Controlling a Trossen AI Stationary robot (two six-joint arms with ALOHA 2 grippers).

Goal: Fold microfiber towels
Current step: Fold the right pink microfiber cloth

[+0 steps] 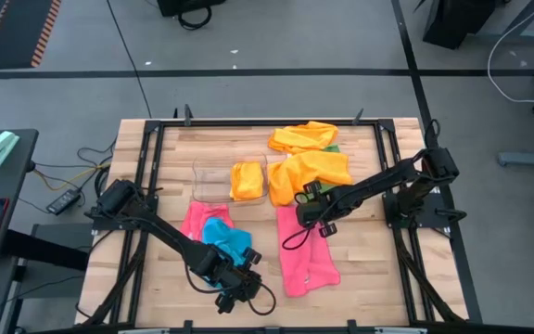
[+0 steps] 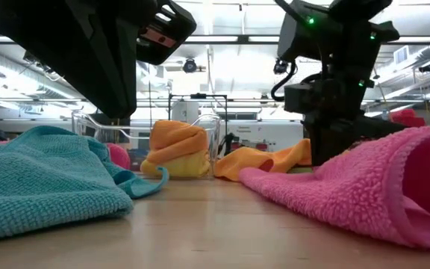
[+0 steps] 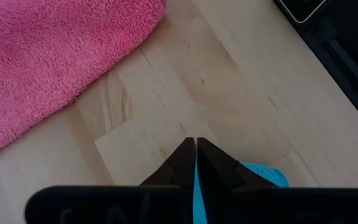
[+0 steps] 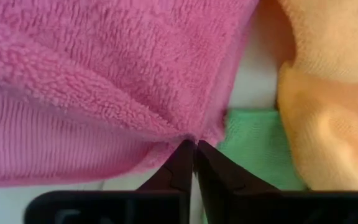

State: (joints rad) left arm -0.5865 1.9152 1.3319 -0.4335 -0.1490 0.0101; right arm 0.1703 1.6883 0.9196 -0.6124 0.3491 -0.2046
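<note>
1. The left gripper (image 1: 233,295) stood at the near edge of the table (image 1: 360,278), its fingers pressed together, empty, above the blue towel (image 1: 225,239). In the left wrist view a sliver of blue cloth (image 3: 263,174) ran up between the closed fingertips, but the cloth lay beyond them, not pinched.
2. The right gripper (image 1: 315,215) sat at the far end of the pink towel (image 1: 304,260), just beside the orange towels (image 1: 313,172). Its fingertips met at the pink hem (image 4: 104,93); I judged a pinch on that edge, though a loosening hold could not be ruled out.
3. The right gripper's hold was at an edge or corner, which I judged suited drawing a cloth flat or over itself for a fold.
4. A green towel (image 4: 253,143) lay under the orange ones, next to the right fingers but clear of them.
5. One orange-and-yellow towel (image 1: 247,181) sat in the clear bin (image 1: 209,181); another pink cloth (image 1: 193,221) lay partly under the blue.
</note>
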